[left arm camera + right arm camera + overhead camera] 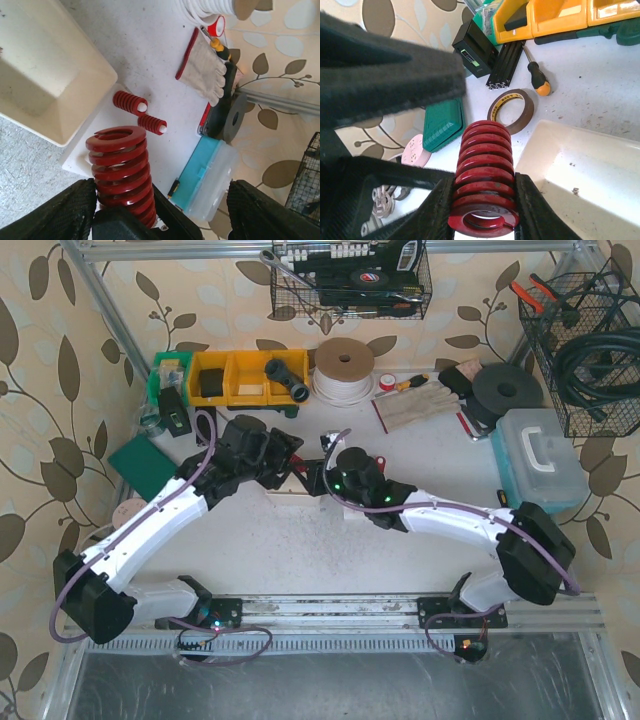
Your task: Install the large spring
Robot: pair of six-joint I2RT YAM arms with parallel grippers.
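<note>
The table [300,540] carries two arms, the left arm [170,510] and the right arm [450,520], which meet nose to nose at its middle. Beside that meeting point lies a cream tray [40,75], and against the tray's side a white plate [80,152]. A teal toolbox [210,175] and a glove [205,70] lie farther off, and a tape ring [511,110] lies near the tray on the other side.

The right gripper [482,185] is closed on the large spring [482,155]. Its two fingers press the red coils from either side near one end, and the rest of the spring juts out ahead of them. The left gripper [160,200] stands wide open around the same spring. One finger [55,215] is just beside the coils, the other well apart from them, so it grips nothing.

In the left wrist view the spring's free end shows over the plate's edge; whether it touches the plate cannot be told. Just beyond that end, two small springs [129,102] stand on the plate, each on a white peg.
</note>
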